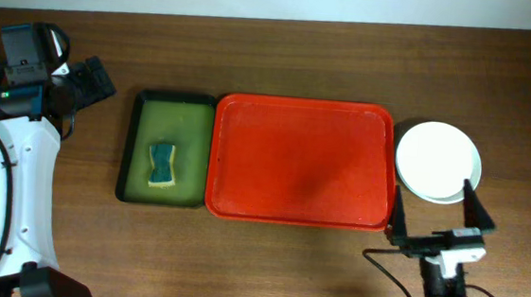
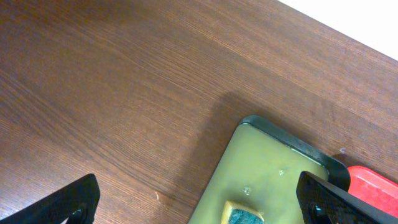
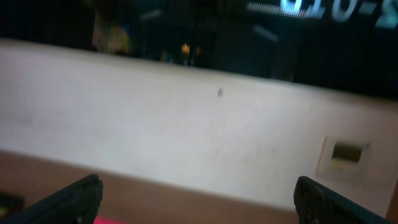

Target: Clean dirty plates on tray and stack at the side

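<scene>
Your left pincer (image 1: 98,80) hangs released over the surface (image 1: 254,53) near the green tray (image 1: 140,148); your right pincer (image 1: 436,215) gapes empty just beside the plates (image 1: 438,158), stacked on the surface beside the red tray (image 1: 298,161), white on top.

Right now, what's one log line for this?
plates: stacked right of tray | tray: bare | sponge: in green tray | left claw: open | right claw: open

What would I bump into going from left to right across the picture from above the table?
Left arm → dark green tray with a sponge in it → red tray → stack of plates, white one on top.
</scene>
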`<state>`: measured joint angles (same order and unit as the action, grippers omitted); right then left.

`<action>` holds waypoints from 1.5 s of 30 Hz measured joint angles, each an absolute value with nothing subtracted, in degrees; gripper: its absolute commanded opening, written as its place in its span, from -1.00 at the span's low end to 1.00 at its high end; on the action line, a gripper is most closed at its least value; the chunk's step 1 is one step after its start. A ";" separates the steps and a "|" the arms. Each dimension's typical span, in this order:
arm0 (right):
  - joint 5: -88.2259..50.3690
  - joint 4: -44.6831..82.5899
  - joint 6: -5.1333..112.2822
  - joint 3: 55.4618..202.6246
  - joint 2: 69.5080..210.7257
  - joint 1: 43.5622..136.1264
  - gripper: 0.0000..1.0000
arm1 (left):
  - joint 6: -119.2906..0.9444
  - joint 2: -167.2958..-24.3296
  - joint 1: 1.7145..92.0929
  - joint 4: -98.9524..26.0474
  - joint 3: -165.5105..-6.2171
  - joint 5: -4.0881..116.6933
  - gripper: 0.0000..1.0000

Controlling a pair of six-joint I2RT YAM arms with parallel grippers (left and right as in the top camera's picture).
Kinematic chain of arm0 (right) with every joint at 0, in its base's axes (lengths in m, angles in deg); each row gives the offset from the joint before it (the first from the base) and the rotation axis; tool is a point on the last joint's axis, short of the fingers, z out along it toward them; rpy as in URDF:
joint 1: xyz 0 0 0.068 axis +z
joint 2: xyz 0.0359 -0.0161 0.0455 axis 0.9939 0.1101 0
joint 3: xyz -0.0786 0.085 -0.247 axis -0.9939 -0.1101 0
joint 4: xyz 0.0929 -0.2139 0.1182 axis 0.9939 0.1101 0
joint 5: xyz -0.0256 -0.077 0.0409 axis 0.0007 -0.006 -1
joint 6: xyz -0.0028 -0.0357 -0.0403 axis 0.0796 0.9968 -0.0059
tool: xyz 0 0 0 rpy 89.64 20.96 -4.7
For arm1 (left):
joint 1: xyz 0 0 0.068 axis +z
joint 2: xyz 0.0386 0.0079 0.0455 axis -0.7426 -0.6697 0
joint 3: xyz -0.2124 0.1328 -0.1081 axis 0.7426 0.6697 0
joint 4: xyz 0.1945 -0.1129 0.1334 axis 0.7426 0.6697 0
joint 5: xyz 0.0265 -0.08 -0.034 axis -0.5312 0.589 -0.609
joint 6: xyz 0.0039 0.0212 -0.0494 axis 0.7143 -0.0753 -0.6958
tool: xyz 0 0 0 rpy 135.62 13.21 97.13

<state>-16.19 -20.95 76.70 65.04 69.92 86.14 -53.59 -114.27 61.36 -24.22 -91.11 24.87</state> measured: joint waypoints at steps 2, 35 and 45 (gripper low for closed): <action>-16.36 -20.97 76.33 60.38 69.92 86.14 0.97 | -53.59 -114.27 61.36 -24.18 -91.11 24.87 0.99; -16.36 -9.93 73.25 55.86 70.03 86.14 0.97 | -53.61 -112.94 48.95 -24.18 -91.11 24.87 0.99; -16.34 -9.93 73.25 55.88 70.14 86.14 0.97 | -53.63 -73.70 42.70 -24.97 -76.51 25.07 0.99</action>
